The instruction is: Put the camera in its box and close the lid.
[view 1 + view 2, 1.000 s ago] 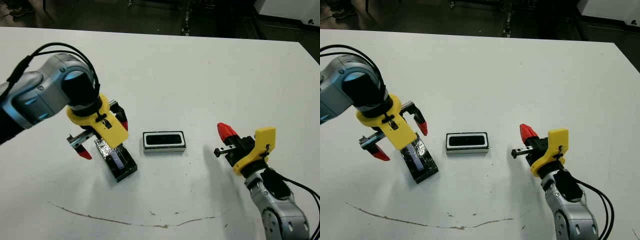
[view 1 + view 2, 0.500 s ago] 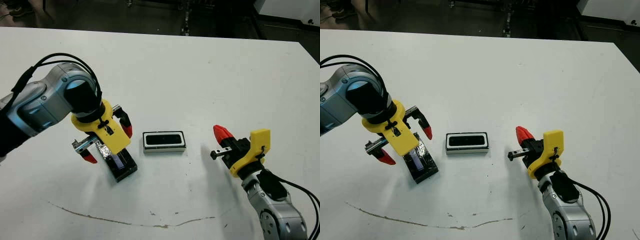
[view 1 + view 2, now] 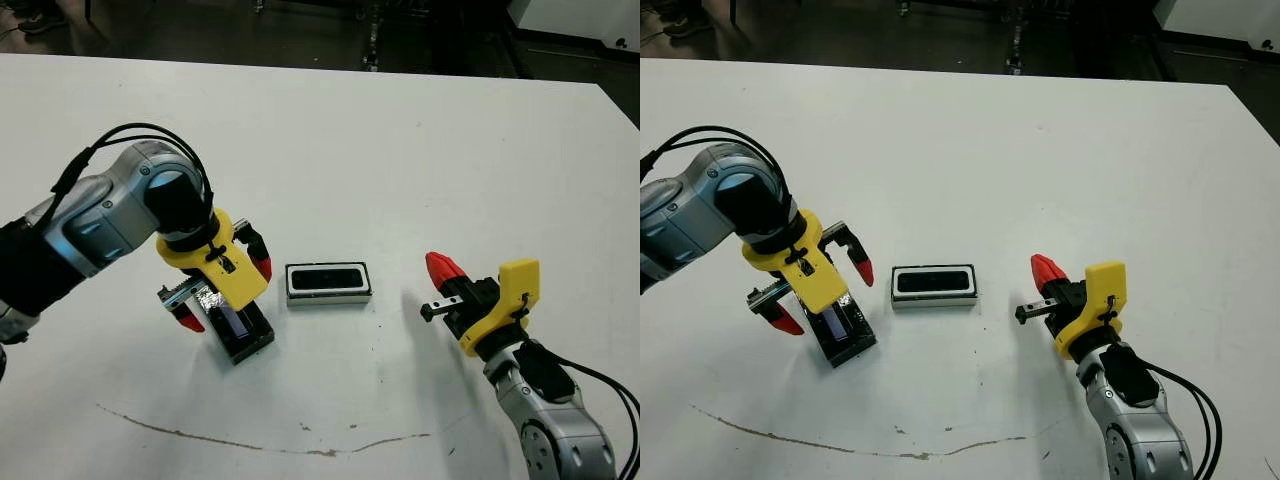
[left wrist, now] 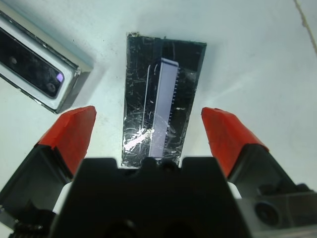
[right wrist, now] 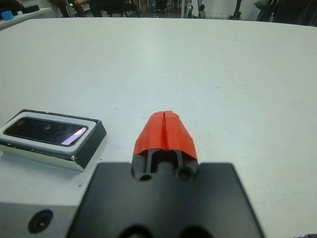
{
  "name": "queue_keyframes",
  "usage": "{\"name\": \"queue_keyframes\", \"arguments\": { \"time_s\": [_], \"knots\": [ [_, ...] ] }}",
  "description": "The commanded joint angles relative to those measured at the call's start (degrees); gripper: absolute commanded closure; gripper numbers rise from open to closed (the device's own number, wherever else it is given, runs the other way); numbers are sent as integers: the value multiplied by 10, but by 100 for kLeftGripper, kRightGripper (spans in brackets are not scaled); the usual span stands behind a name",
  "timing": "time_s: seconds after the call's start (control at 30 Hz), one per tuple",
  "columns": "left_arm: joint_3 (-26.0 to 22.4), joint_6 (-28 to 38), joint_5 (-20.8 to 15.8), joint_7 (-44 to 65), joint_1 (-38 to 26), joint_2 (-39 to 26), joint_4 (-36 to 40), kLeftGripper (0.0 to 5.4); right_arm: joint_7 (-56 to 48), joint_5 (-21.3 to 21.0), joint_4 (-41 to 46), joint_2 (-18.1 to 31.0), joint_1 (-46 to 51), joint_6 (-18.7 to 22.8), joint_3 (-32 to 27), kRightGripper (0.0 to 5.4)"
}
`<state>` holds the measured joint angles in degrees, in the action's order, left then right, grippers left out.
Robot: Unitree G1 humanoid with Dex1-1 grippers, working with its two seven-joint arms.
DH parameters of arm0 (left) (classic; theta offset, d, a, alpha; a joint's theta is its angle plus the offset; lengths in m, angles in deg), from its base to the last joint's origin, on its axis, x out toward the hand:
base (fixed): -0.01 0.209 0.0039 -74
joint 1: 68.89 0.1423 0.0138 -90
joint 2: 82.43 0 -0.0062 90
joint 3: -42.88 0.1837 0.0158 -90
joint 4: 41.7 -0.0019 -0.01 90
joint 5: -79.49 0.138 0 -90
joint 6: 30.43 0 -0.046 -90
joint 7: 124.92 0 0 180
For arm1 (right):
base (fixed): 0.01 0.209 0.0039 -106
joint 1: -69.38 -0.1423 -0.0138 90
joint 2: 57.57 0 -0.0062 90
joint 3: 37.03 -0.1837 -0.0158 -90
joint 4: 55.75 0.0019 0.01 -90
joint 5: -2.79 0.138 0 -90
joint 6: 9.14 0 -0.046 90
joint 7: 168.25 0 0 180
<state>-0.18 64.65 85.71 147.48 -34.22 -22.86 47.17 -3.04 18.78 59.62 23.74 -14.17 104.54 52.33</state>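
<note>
We've got our left gripper (image 4: 148,134) spread wide over the lid (image 3: 238,325), lower left of centre, so we'd drop straight down and pinch its long edges evenly since that crinkly foil looks slippery. The glossy camera (image 3: 328,279) already sits in the white-walled box (image 3: 329,298) mid-frame. Our right gripper (image 5: 165,130), fingers pressed together and empty, idles lower right.

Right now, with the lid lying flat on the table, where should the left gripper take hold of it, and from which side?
Grip the lid across its two long edges, coming down from above. It is a thin flat rectangle, narrower than the opening of the left gripper, whose red fingers already stand one on each side. The box lies close beside, so keep the near finger off it.
</note>
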Motion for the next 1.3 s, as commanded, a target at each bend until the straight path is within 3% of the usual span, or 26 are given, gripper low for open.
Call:
{"name": "queue_keyframes", "arguments": {
  "time_s": [0.03,0.8,0.9,1.0,1.3],
  "knots": [
    [4,9,15,1,16,9,-7,0,1,0,1,7,7,3,-1,539],
    [-60,78,48,-9,98,43,-52,0,-7,11,2,11,9,9,0,539],
    [-74,121,52,-27,112,43,-57,29,-9,10,2,13,9,7,1,540],
    [-82,166,78,-44,118,41,-55,58,-9,18,1,10,10,8,0,540],
    [-84,209,103,-50,119,41,-61,180,-9,17,1,13,10,8,5,540]
  ]
}}
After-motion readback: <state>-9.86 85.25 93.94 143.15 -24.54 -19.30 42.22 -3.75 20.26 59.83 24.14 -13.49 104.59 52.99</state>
